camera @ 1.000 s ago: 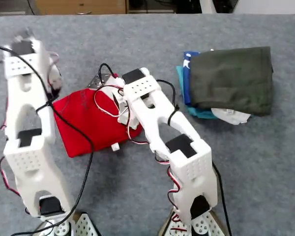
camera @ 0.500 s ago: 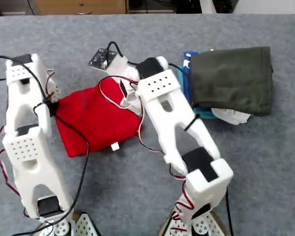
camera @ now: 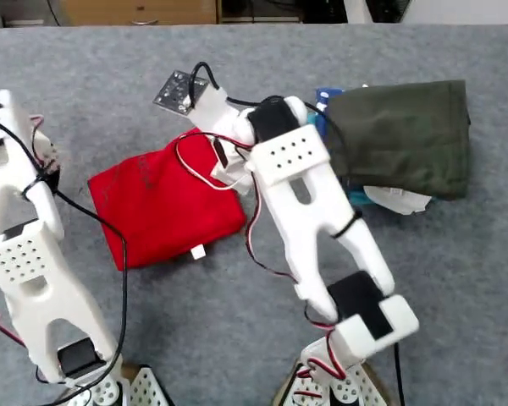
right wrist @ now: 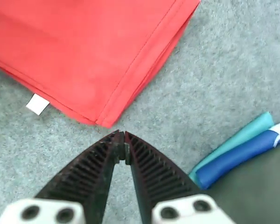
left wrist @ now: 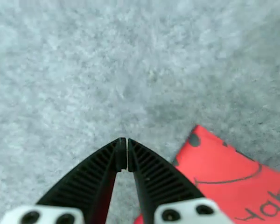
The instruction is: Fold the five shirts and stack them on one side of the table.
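Red shirt [camera: 165, 207]: folded, soft, limp, likely light; pinch all layers at corner. Left claw [left wrist: 122, 154], right claw [right wrist: 122, 145] closed, empty

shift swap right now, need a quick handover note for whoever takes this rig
Left gripper: shut, empty, over bare table beside a corner of the red shirt.
Right gripper: shut, empty, at the red shirt's corner on the stack side.
Done: red shirt lies folded, apart from the green-topped stack.
Left: put the red shirt on the stack.
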You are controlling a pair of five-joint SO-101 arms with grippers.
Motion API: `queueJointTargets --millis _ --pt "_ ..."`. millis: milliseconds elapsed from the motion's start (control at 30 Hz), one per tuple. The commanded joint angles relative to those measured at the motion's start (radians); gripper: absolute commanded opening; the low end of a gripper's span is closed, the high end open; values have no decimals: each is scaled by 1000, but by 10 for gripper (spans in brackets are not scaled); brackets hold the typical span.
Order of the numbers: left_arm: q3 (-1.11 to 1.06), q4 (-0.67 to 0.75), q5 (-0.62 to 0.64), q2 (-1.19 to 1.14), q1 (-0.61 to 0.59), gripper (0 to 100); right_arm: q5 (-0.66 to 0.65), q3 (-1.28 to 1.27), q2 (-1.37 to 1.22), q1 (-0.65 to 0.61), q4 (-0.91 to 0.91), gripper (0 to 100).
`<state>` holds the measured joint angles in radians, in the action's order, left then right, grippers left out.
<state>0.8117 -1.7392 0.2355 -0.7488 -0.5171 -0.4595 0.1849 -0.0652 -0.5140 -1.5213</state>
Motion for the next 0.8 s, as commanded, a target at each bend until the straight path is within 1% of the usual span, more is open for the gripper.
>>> queueJointTargets --millis 0,133,200,333,400,533,633,700,767 --pt "81 -21 -64 51 -38 23 -6 4 91 16 -66 2" --pt "-26 -23 -157 223 -61 18 -3 4 157 16 -199 2" --pt "-141 -23 -189 377 -58 18 -3 4 196 16 -256 2" --pt "-397 -15 -252 717 -32 18 -2 -59 295 12 -265 2" --pt "-528 35 -272 842 -28 18 -2 -154 358 -4 -265 5" --pt "-784 198 -311 992 -60 18 -2 -341 496 -18 -259 5" --pt "-902 244 -342 1069 -92 18 0 -461 570 -18 -216 5" --pt "-941 252 -359 1099 -115 18 49 -521 588 -18 -183 6" --pt "-957 252 -365 1109 -141 18 169 -553 581 -18 -133 12"
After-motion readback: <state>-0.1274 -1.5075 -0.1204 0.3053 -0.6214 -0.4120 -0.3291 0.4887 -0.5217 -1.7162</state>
